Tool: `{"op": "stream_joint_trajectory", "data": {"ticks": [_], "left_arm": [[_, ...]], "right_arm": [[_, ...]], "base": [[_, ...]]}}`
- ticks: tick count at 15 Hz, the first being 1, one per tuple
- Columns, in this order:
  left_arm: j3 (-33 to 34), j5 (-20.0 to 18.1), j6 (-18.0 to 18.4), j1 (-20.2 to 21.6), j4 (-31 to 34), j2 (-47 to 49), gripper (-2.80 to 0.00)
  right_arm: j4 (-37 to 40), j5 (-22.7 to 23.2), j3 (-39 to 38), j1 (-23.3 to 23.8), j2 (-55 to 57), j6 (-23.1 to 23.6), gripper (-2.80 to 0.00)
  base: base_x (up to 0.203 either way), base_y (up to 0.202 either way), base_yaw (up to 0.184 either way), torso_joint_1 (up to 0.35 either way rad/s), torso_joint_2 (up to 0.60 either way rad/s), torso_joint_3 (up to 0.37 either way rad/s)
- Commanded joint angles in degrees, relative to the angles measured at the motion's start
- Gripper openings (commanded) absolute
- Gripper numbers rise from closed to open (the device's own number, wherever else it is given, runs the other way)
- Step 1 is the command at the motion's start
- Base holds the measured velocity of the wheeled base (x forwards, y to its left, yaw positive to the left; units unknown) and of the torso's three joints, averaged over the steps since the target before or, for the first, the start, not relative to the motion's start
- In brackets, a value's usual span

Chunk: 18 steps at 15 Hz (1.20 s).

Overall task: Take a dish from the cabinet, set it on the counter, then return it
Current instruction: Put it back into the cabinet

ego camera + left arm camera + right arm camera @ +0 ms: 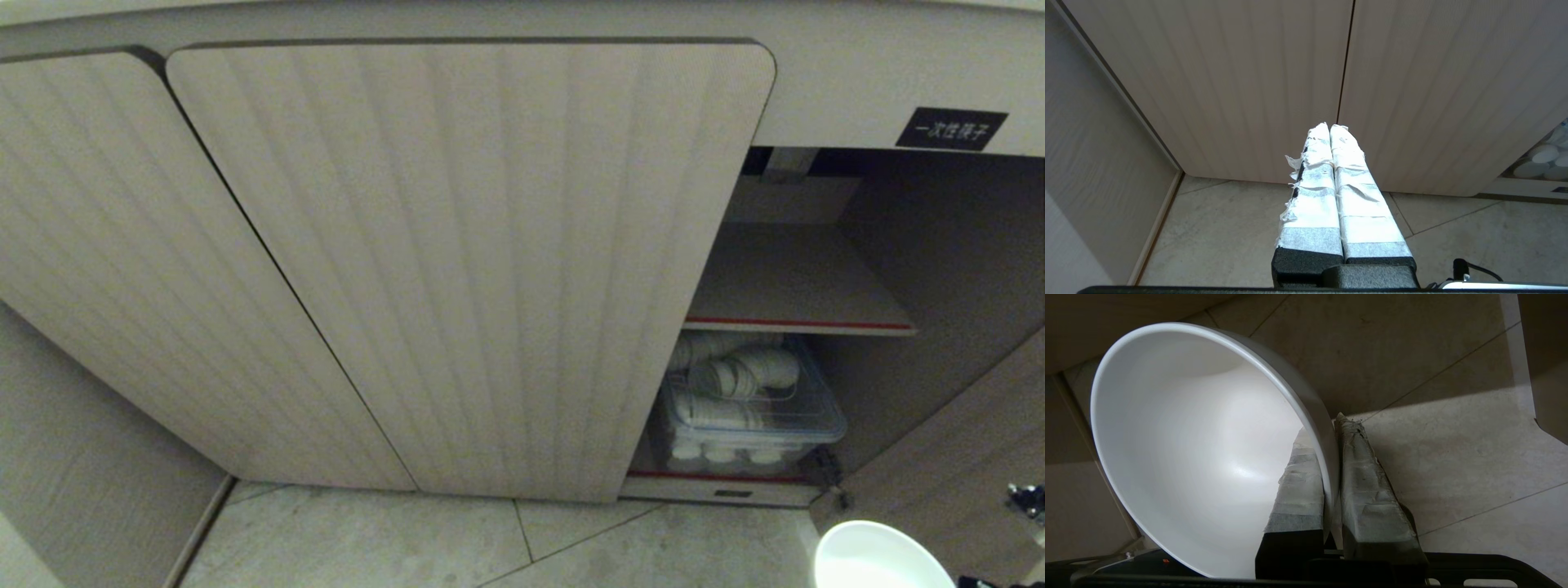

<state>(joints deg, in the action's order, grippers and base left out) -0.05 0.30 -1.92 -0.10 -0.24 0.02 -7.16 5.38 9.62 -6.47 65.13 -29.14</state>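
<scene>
A plain white bowl, the dish (1200, 449), is pinched by its rim in my right gripper (1327, 428), one taped finger inside the bowl and one outside. It hangs low over the tiled floor and shows at the bottom right of the head view as the dish (878, 559). The beige ribbed cabinet (457, 261) stands ahead, its right compartment open with a red-edged shelf (796, 322). My left gripper (1329, 127) is shut with nothing in it, parked before the closed doors. The counter is out of view.
A clear plastic bin (755, 416) of stacked white cups sits on the cabinet's lower level. A black label (951, 129) is above the opening. An open door panel (955, 457) stands at the right. A side wall (82, 457) closes the left.
</scene>
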Motion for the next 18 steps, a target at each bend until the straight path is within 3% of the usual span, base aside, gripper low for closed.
{"op": "stream_joint_trajectory", "data": {"ticks": [1,11,18], "left_arm": [[0.05,0.05,-0.02,0.01,-0.02,-0.02,-2.80],[-0.04,0.05,-0.02,0.01,-0.02,-0.02,-2.80],[-0.04,0.05,-0.02,0.01,-0.02,-0.02,-2.80]], "right_arm": [[0.20,0.07,1.12,-0.03,-0.01,-0.31,-2.80],[1.36,0.16,5.59,0.06,0.08,-0.66,-2.80],[7.47,0.34,12.61,0.29,2.17,-2.17,-2.80]], "base": [[0.000,0.000,0.000,0.000,0.00,0.000],[0.000,0.000,0.000,0.000,0.00,0.000],[0.000,0.000,0.000,0.000,0.00,0.000]]}}
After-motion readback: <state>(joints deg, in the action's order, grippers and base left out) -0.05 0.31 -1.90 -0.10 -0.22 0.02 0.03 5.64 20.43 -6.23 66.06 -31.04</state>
